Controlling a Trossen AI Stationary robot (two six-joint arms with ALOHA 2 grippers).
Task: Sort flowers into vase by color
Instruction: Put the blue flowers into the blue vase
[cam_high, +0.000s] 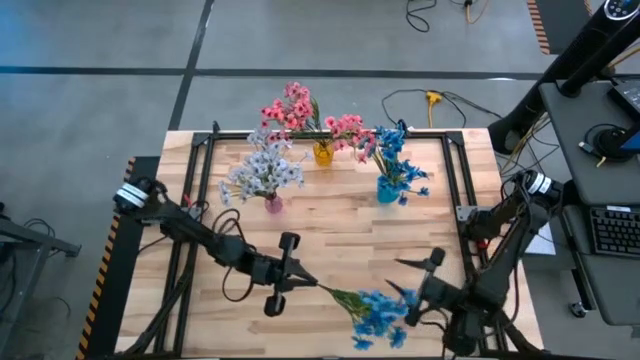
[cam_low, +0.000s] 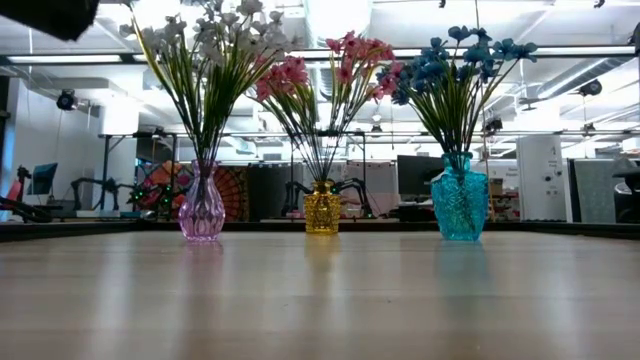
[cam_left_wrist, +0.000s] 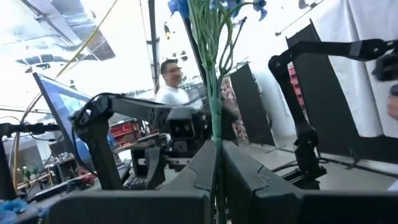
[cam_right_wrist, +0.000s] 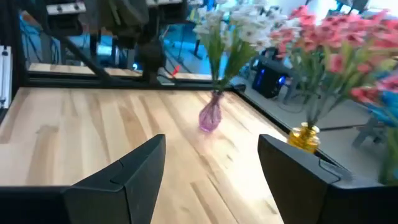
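— So where is the blue sprig (cam_high: 375, 310) now?

— Pinched by its stem in my left hand (cam_high: 290, 276), near the front edge of the counter (cam_high: 340, 215), well short of the blue vase (cam_high: 387, 189). The stem runs out from my fingers toward my right hand (cam_high: 428, 283), and the blossoms sit just beside that hand.

— And your hands?

— Left is closed tight on the stem; in my left wrist view the stalk rises straight from between my fingers. Right is spread wide and holds nothing; through its gap I see the pink-purple vase (cam_right_wrist: 210, 117) with white flowers and the yellow vase (cam_right_wrist: 304, 137) with pink ones.

— What does the next move depend on?

— I reckon it's the axis. The sprig lies roughly flat, stem end toward me on the left, while the blue vase stands upright farther back, toward my right side. The right hand is nearer that vase, so a handover or an upright swing seems needed.
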